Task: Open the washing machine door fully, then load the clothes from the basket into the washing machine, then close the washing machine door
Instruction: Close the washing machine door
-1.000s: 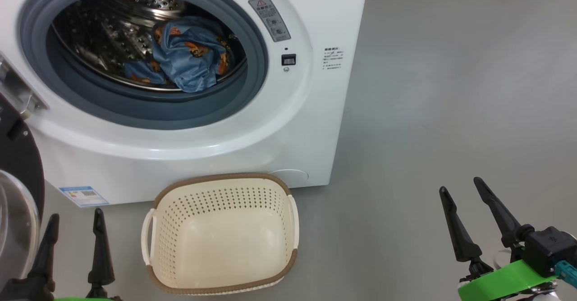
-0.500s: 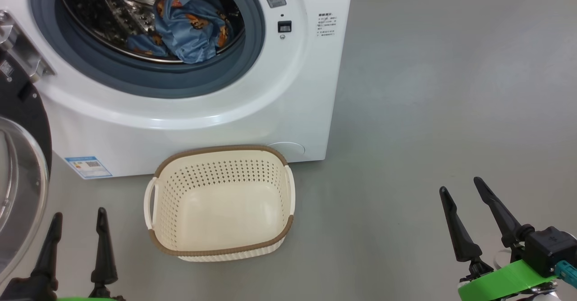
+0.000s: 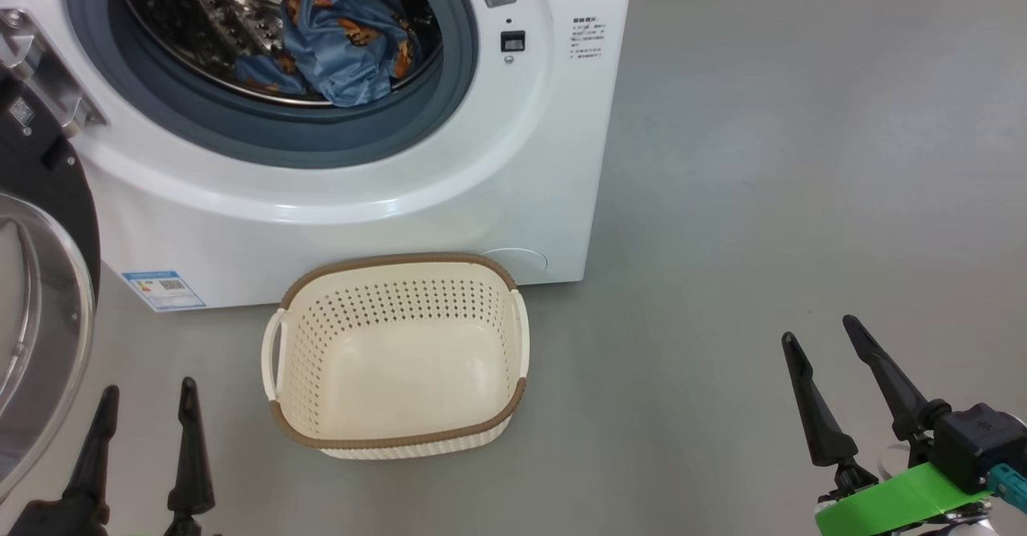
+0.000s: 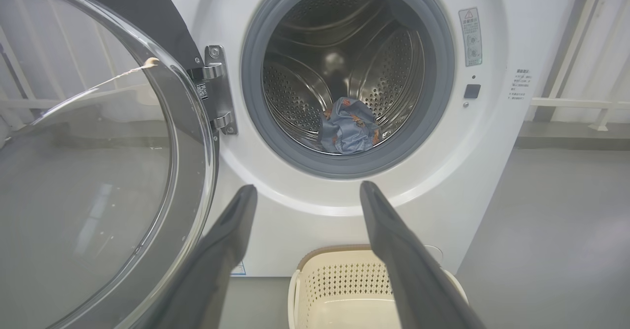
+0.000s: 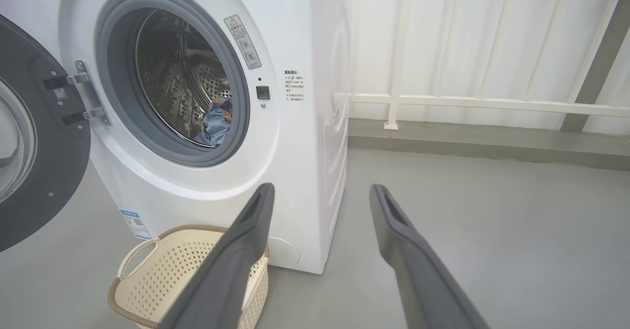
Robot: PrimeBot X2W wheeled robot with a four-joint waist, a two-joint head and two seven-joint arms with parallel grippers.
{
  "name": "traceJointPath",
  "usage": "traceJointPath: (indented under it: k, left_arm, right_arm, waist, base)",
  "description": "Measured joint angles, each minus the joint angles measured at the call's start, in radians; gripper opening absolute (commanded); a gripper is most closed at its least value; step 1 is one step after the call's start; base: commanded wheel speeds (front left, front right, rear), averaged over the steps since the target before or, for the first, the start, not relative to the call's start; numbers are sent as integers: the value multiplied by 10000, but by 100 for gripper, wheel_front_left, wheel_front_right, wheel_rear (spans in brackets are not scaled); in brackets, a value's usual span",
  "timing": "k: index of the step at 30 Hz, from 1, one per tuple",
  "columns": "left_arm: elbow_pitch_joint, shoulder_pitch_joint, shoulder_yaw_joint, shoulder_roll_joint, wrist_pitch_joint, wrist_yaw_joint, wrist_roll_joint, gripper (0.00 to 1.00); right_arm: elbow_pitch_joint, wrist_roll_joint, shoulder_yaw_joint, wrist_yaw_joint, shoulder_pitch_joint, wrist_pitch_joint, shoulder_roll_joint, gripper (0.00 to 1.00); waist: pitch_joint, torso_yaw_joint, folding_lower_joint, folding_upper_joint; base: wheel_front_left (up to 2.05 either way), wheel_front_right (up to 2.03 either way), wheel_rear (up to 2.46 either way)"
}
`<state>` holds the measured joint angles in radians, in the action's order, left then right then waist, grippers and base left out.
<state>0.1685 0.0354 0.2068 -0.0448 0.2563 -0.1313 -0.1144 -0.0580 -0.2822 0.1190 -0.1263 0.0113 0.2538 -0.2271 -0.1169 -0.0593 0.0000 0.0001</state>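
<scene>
The white washing machine stands with its round black washing machine door swung open to the left, glass bowl facing me. The light-blue bear-print clothes lie bunched in the steel drum. On the floor before the machine sits the cream basket, with nothing inside it. My left gripper is open and empty at the lower left, beside the door and left of the basket. My right gripper is open and empty at the lower right, well clear of the basket. The left wrist view looks between open fingertips at the clothes.
Bare grey floor spreads to the right of the machine. A white rail and pale curtain wall run behind it. The door's metal hinge sits at the drum opening's left edge. A blue label marks the machine's lower front.
I have rolled back, so the machine and basket sit higher in the picture. The left gripper shows slightly lower. Both grippers stay open and the clothes have not moved.
</scene>
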Motion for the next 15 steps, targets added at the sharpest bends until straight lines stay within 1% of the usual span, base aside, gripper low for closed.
traceJointPath:
  k: [15]
  left_arm:
    - [0, 3, 2, 0, 0, 0, -19, 100]
  right_arm:
    - [6, 0, 2, 0, -1, 0, 0, 100]
  waist:
    - [-50, 116, 0, 0]
  base:
    - [0, 0, 0]
